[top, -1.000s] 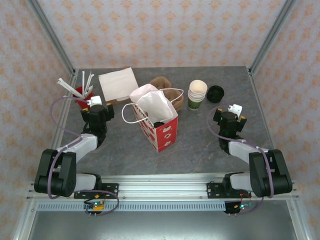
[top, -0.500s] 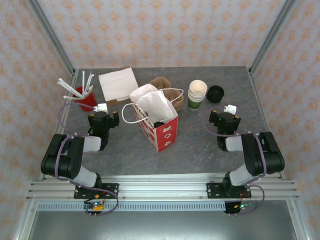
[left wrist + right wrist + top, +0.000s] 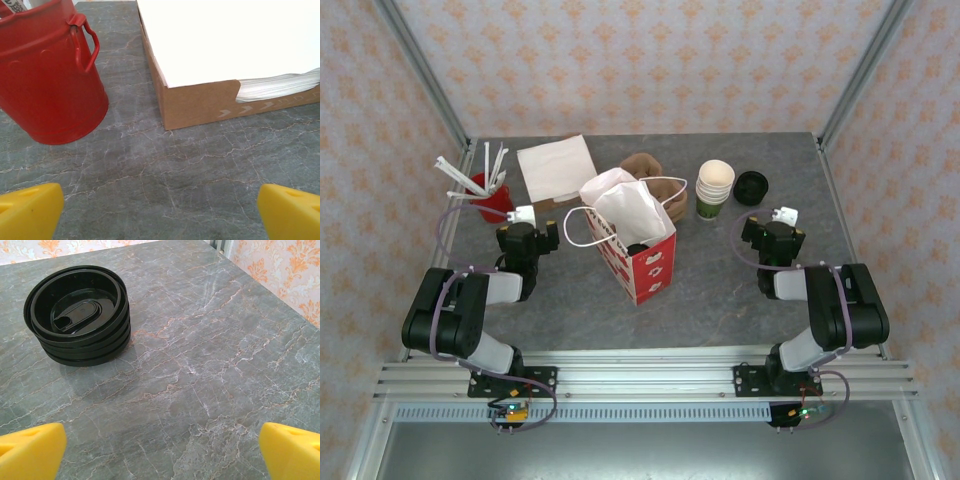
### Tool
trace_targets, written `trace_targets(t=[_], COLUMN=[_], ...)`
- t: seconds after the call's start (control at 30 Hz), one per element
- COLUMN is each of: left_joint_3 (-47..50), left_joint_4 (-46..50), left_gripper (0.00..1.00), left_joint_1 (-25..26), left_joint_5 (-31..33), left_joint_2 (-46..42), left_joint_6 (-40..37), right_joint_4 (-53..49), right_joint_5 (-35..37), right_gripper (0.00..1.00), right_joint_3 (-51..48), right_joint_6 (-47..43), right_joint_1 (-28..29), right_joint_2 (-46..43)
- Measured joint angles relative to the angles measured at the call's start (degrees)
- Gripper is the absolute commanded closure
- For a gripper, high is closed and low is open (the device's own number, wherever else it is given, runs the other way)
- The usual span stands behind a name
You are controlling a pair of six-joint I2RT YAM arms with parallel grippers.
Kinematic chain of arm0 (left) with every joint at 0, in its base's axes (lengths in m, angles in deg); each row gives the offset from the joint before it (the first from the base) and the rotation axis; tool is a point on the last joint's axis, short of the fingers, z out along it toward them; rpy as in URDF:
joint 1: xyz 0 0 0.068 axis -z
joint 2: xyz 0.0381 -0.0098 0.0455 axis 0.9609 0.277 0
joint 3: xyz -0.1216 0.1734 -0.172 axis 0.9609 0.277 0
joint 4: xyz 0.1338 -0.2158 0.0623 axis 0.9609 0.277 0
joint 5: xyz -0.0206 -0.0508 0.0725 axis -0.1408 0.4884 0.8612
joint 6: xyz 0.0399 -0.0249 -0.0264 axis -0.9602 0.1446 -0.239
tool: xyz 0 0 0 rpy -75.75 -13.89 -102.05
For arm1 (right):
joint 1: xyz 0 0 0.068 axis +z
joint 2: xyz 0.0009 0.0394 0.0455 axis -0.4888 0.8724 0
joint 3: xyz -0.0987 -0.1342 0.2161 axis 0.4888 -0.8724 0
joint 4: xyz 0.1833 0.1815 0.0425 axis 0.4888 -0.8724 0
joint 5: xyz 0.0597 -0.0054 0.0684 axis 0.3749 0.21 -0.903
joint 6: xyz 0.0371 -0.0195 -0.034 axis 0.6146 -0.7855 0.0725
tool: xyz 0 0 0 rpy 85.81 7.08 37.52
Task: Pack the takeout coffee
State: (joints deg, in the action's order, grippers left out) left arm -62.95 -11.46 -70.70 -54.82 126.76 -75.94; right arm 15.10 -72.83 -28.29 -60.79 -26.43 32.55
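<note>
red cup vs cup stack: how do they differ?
Colour: the red cup is plain red; the cup stack has green sides and cream insides.
Count: the red cup is single, with a side handle; the cup stack is several cups nested.
Contents: the red cup holds white sticks; the cup stack's top cup looks empty.
Both stand upright and open-topped, on opposite sides of the bag.

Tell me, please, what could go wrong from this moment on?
The open left gripper faces the red cup nearby; a forward move might knock it over. The open right gripper points at the stack of black lids and could push them. The paper bag stands tall and narrow; a brushing arm may tip it.
</note>
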Motion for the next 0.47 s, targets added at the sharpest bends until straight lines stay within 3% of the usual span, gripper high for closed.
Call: trace_targets(t=[0.47], left_joint_3=[0.0], left_joint_4=[0.0], left_gripper=[0.0], left_joint_1=[0.0], left_joint_5=[-2.03], left_joint_2=[0.0], left_joint_6=[-0.96], right_joint_4=[0.0], right_joint_5=[-0.02], right_gripper=[0.01], right_joint_3=[0.02], right_joint_6=[-0.02], right_joint_1=[0.0], right_joint_2=[0.0])
